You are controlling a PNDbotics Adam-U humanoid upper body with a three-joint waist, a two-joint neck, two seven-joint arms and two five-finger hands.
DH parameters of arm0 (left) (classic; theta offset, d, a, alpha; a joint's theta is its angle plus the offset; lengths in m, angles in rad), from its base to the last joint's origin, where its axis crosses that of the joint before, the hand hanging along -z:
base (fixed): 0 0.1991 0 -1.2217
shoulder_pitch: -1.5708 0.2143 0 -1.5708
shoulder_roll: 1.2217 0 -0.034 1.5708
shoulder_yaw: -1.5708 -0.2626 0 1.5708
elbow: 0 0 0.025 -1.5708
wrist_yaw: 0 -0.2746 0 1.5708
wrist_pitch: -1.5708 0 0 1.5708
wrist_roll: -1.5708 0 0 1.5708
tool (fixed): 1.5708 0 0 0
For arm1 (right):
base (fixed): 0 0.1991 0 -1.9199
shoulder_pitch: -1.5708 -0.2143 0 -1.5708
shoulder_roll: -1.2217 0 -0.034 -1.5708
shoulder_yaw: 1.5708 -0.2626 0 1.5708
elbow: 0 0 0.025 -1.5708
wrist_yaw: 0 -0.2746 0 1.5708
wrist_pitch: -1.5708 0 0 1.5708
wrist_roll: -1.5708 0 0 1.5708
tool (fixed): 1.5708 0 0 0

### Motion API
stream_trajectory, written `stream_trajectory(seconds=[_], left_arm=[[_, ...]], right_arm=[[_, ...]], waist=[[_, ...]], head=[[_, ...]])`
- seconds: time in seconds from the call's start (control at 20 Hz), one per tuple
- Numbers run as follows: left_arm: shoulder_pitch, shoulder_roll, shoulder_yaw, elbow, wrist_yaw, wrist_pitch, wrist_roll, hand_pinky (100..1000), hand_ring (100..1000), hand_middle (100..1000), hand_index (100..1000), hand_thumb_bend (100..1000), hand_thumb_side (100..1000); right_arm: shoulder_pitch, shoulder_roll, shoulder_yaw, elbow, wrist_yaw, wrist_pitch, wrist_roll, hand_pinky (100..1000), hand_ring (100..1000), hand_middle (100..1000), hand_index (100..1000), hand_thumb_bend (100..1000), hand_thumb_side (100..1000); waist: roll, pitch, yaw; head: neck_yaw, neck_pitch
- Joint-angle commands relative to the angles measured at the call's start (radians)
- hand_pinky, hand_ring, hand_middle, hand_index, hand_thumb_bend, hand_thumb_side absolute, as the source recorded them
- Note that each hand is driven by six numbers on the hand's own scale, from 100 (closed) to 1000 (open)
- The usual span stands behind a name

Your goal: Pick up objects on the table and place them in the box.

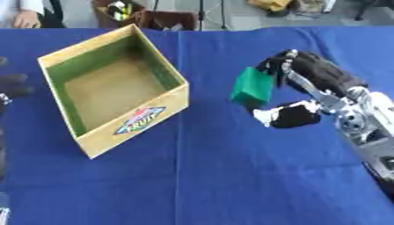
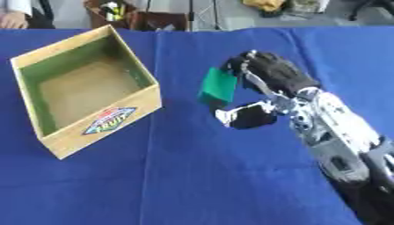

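An open cardboard box (image 1: 135, 122) with green inner walls and a colourful label on its front stands at the left of the blue table; nothing shows inside it. My right hand (image 1: 317, 72) reaches in from the right and is shut on a green block (image 1: 252, 86). Its fingers curl over the block's top, and its thumb (image 1: 294, 116) lies below. The block hangs well above the cloth, to the right of the box and apart from it. Part of my left hand (image 1: 14, 84) shows as dark shapes at the left edge, beside the box.
The blue cloth (image 1: 215, 176) covers the whole table, with open cloth in front of the box and between box and block. Beyond the far edge stand a brown container (image 1: 123, 11) with small items and other clutter.
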Motion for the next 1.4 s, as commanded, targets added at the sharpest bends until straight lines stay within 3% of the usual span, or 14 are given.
stream_trajectory(seconds=[0.05, 0.35, 0.65, 1.05, 1.4], left_arm=[[-0.005, 0.011, -0.003, -0.017, 0.005, 0.003, 0.001, 666, 687, 728, 809, 100, 1000], [-0.006, 0.011, -0.007, -0.017, 0.008, 0.003, -0.004, 666, 687, 729, 809, 100, 1000], [-0.009, 0.011, -0.011, -0.017, 0.011, 0.003, -0.007, 665, 688, 730, 810, 100, 1000], [-0.018, 0.009, -0.019, -0.017, 0.018, 0.004, -0.015, 665, 688, 731, 810, 100, 1000], [-0.027, 0.002, -0.025, -0.017, 0.025, 0.005, -0.023, 664, 688, 731, 811, 100, 1000]], right_arm=[[-0.049, -0.060, -0.024, -0.032, -0.047, 0.017, -0.010, 500, 515, 293, 378, 100, 460], [-0.167, -0.082, -0.022, 0.019, -0.133, 0.043, -0.017, 502, 512, 286, 373, 100, 461], [-0.291, -0.045, 0.000, 0.111, -0.152, 0.037, -0.030, 506, 514, 285, 372, 100, 469], [-0.462, 0.064, 0.020, 0.325, -0.082, 0.025, -0.081, 505, 512, 283, 372, 100, 471], [-0.559, 0.194, 0.021, 0.513, 0.036, -0.001, -0.150, 500, 510, 282, 370, 100, 467]], waist=[[-0.001, -0.021, 0.005], [-0.007, -0.017, 0.033], [-0.014, -0.011, 0.062], [-0.023, -0.004, 0.097], [-0.027, 0.004, 0.138]], head=[[-0.005, -0.007], [-0.021, -0.009], [-0.038, -0.014], [-0.066, -0.023], [-0.093, -0.035]])
